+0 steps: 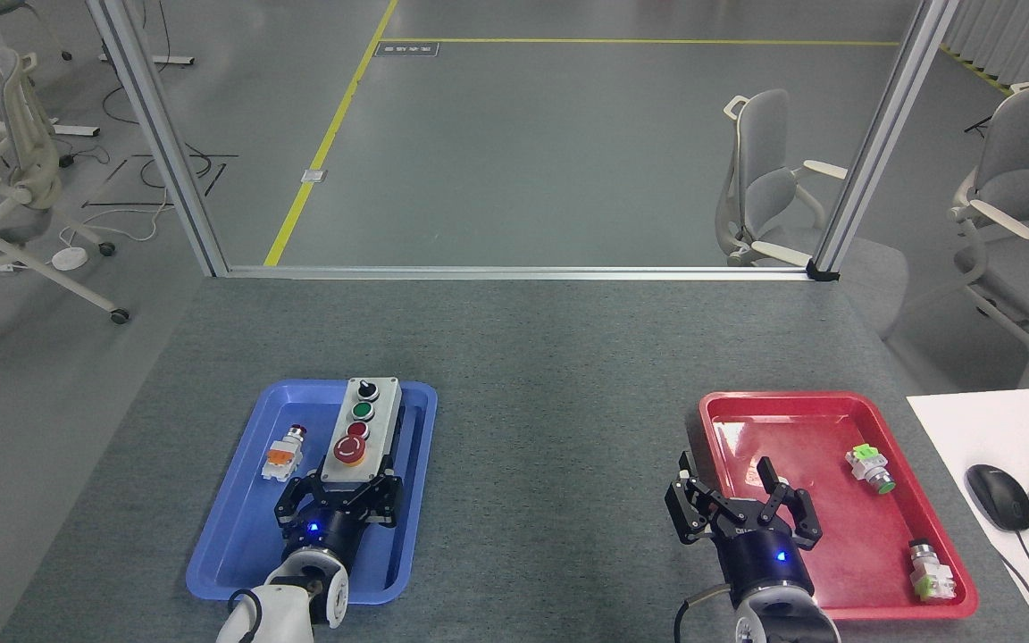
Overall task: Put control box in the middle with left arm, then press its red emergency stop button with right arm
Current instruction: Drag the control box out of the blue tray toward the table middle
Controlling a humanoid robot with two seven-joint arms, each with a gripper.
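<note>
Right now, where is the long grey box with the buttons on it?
In the head view, the long grey control box is on the left, over the blue plastic tray, beside the small orange-white pushbutton, its near end between the left gripper fingers.
</note>
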